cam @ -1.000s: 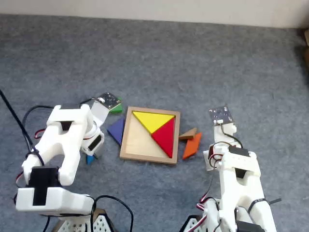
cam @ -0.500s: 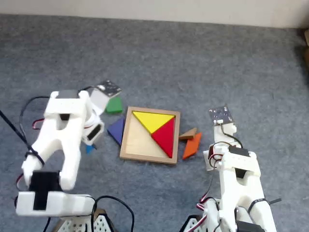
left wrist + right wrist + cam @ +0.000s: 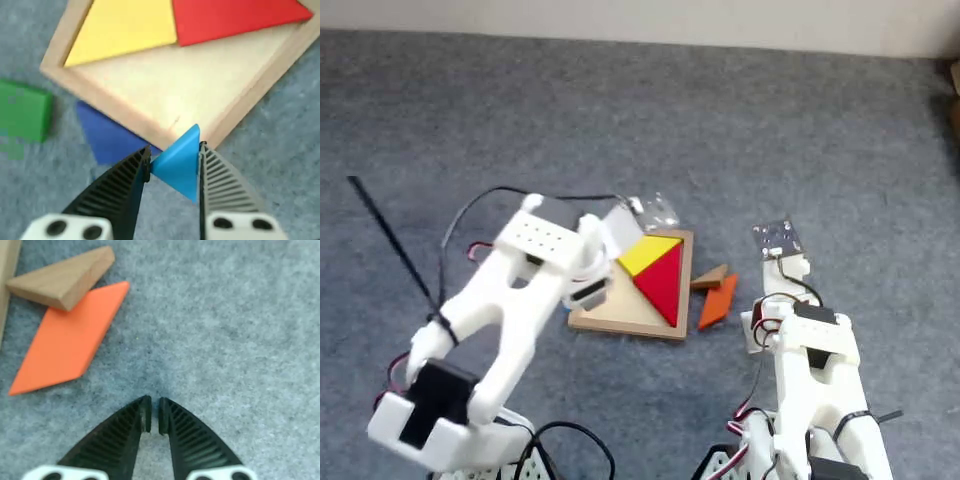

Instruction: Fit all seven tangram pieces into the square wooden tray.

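Observation:
The square wooden tray [image 3: 630,328] lies mid-table with a yellow triangle [image 3: 645,252] and a red triangle [image 3: 665,282] in its far right part. My left gripper [image 3: 172,161] is shut on a small light blue triangle [image 3: 177,165], held just above the tray's rim [image 3: 125,117] near a corner. A dark blue triangle [image 3: 102,137] and a green square [image 3: 22,110] lie on the carpet beside that rim. A brown triangle [image 3: 710,277] and an orange parallelogram [image 3: 717,302] lie right of the tray. My right gripper [image 3: 154,416] is shut and empty over bare carpet near the orange parallelogram [image 3: 67,340].
Grey carpet covers the whole table. The left arm [image 3: 520,290] stretches over the tray's left half and hides it from above. The right arm [image 3: 810,370] stands at the front right, with open carpet behind and to its right.
The left arm has swung right from the carpet beside the tray to over the tray's left side, carrying the light blue triangle. The right arm has not moved.

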You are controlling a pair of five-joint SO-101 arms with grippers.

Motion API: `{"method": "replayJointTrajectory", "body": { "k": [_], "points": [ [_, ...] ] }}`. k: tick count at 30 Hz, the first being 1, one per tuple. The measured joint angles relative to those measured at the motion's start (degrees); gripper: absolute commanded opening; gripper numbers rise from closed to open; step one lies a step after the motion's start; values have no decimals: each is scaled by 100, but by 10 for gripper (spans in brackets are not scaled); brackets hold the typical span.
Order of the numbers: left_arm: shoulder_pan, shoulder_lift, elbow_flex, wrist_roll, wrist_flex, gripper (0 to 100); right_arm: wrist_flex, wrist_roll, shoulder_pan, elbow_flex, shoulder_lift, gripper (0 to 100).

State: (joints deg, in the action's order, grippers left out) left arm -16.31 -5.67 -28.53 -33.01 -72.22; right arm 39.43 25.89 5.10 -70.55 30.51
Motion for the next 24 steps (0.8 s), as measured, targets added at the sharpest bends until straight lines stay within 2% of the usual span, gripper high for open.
{"method": "replayJointTrajectory", "body": {
  "k": [7, 14, 24],
  "points": [
    [-607, 765, 703, -343, 88, 124, 0, 0, 0, 0, 0, 48],
    [-1037, 1582, 1363, -360, 114, 232, 0, 0, 0, 0, 0, 48],
    [-1345, 1688, 1591, -360, 105, 259, 0, 0, 0, 0, 0, 48]
  ]
}}
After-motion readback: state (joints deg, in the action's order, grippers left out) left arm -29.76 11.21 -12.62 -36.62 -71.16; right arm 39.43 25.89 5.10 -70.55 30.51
